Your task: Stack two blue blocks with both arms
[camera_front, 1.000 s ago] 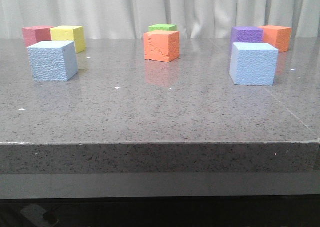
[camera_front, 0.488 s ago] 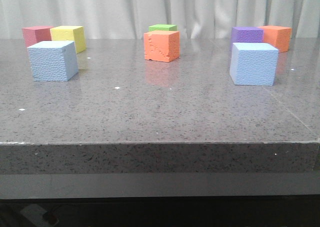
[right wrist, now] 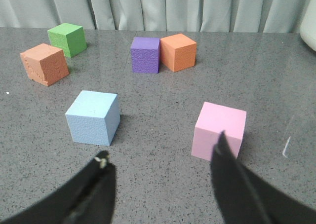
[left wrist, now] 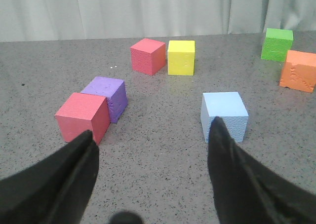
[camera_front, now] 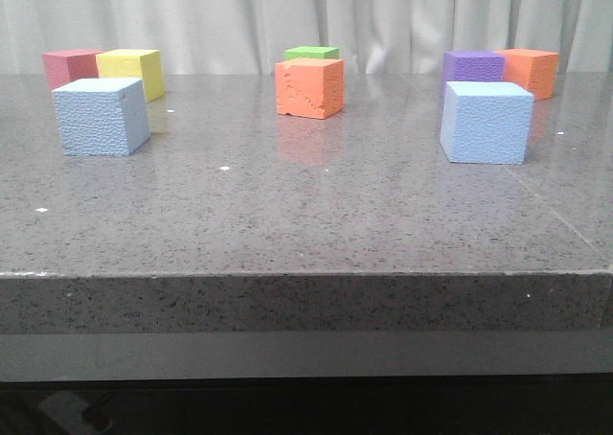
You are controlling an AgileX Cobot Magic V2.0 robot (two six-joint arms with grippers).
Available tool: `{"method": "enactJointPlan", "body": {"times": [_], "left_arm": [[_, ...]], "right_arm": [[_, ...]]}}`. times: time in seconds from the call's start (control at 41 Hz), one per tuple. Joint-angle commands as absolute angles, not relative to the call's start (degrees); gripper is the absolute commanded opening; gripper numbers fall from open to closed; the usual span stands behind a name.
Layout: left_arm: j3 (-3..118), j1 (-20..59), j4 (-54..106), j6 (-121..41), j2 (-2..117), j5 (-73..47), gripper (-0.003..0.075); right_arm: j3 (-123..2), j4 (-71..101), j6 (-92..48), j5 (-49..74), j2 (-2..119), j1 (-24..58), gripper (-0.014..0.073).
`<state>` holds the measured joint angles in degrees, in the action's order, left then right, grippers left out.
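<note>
On the table (camera_front: 306, 224), 2 blue blocks (camera_front: 101, 117) (camera_front: 486, 122) stand well apart.

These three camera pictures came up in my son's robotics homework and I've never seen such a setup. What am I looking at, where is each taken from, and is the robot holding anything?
It is a two-armed robot at a grey table, meant to stack two blue blocks.

The front view looks forward over the table. The arms do not show there. The left blue block and the right blue block stand far apart, each flat on the table, among other coloured cubes.

The other two pictures come from cameras on the wrists. The dark shapes at the bottom are gripper fingers. The left gripper is open, with the left blue block ahead of it. The right gripper is open too, with the right blue block and a pink cube ahead.

Nothing is held yet.
</note>
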<state>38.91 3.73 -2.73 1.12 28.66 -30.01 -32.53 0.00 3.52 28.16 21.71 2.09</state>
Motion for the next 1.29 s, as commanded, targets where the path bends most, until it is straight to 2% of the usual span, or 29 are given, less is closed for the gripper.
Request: {"method": "enactJointPlan", "body": {"times": [0.0,0.049,0.171,0.439,0.756,0.878,1.098,1.268], "left_arm": [[40.47,3.65,-2.83,1.26,29.25,-26.05,0.0473],[40.47,3.65,-2.83,1.26,29.25,-26.05,0.0473],[40.47,3.65,-2.83,1.26,29.25,-26.05,0.0473],[40.47,3.65,-2.83,1.26,29.25,-26.05,0.0473],[40.47,3.65,-2.83,1.26,29.25,-26.05,0.0473],[40.47,3.65,-2.83,1.26,29.25,-26.05,0.0473],[40.47,3.65,-2.83,1.26,29.25,-26.05,0.0473],[40.47,3.65,-2.83,1.26,29.25,-26.05,0.0473]], "right_arm": [[-36.96,0.51,2.91,26.08,23.98,1.82,0.057],[-38.55,1.25,2.91,27.63,25.4,1.82,0.0598],[-42.88,4.21,2.04,31.79,30.34,1.93,0.0593],[-53.7,16.9,-9.72,38.8,45.4,6.92,0.0593],[-64.53,16.04,-9.65,42.21,63.36,14.24,0.0593],[-70.55,12.81,-5.28,46.6,70.92,15.66,0.0593],[-81.26,-4.62,12.93,49.9,82.86,18.49,0.0593],[-87.99,-5.99,18.22,49.84,89.29,18.54,0.0593]]}}
